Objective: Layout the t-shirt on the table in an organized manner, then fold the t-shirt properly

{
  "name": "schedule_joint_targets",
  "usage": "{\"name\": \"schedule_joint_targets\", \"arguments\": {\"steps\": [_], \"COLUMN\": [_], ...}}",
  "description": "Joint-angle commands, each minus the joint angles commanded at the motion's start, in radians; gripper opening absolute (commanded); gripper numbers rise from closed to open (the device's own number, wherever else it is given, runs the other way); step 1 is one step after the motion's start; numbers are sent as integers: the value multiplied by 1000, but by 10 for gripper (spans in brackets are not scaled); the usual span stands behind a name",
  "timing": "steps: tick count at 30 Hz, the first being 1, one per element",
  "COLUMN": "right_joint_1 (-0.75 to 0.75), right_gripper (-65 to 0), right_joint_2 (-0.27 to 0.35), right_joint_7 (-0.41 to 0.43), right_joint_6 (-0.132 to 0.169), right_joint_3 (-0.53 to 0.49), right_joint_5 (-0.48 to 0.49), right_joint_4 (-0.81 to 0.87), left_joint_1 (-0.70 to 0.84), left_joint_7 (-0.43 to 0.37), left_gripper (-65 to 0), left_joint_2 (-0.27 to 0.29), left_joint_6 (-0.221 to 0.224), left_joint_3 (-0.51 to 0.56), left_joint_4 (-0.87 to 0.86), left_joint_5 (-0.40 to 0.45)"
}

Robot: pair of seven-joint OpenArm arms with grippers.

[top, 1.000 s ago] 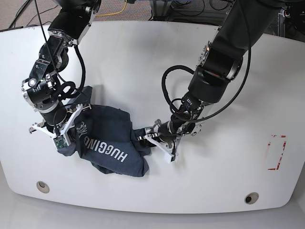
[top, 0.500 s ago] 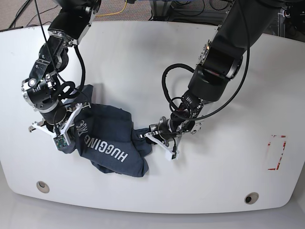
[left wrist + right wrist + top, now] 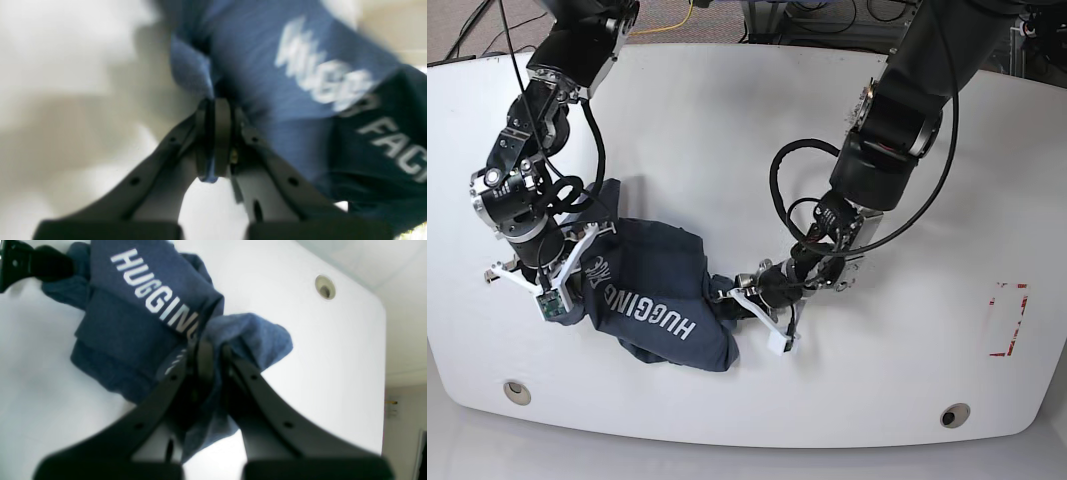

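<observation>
The dark slate-blue t-shirt (image 3: 662, 295) lies crumpled on the white table (image 3: 727, 130), left of centre, with white "HUGGING" lettering facing up. My right gripper (image 3: 562, 282) is shut on a bunched edge at the shirt's left end; the right wrist view shows blue cloth (image 3: 247, 336) pinched between its fingers (image 3: 206, 350). On the shirt's right end my left gripper (image 3: 730, 293) is shut, low over the table. In the blurred left wrist view a fold of t-shirt (image 3: 283, 110) is clamped between the pads (image 3: 222, 133).
Two round grey grommets (image 3: 516, 391) (image 3: 954, 415) sit near the table's front edge. A red-taped rectangle (image 3: 1005, 318) marks the right side. Black cables loop beside the left arm's wrist (image 3: 782, 190). The floor shows beyond the far edge.
The left arm's wrist has dropped slightly toward the front edge and turned, still holding the shirt's right end. The right arm and the shirt have barely shifted.
</observation>
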Motion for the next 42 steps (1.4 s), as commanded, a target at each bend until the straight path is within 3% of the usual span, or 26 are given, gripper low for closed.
{"name": "schedule_joint_targets", "arguments": {"steps": [12, 19, 21, 24, 28, 31, 33, 42], "right_joint_1": [6, 12, 12, 14, 14, 11, 9, 8], "right_gripper": [-650, -650, -650, -650, -650, -650, -650, -650], "right_joint_2": [0, 0, 0, -2, -2, -2, -2, -2], "right_joint_7": [0, 0, 0, 0, 0, 0, 0, 0], "right_joint_6": [0, 0, 0, 0, 0, 0, 0, 0], "right_joint_3": [-6, -8, -8, -9, -9, -9, -9, -6], "right_joint_5": [0, 0, 0, 0, 0, 0, 0, -2], "right_joint_4": [0, -2, -2, -2, -2, -2, -2, -2], "left_joint_1": [135, 175, 187, 198, 219, 216, 216, 126], "left_joint_7": [161, 204, 206, 206, 203, 199, 184, 92], "left_gripper": [-633, -626, -624, -557, -385, -264, -225, -204], "left_joint_2": [-176, -201, -192, -141, -84, -29, 3, 92], "left_joint_6": [2, -3, -3, 0, 14, 69, 95, 103], "left_joint_3": [-206, -212, -210, -210, -178, -163, -164, -160], "left_joint_4": [344, 376, 376, 371, 334, 295, 264, -8], "left_joint_5": [2, 2, 2, 9, 55, 120, 152, 192]}}
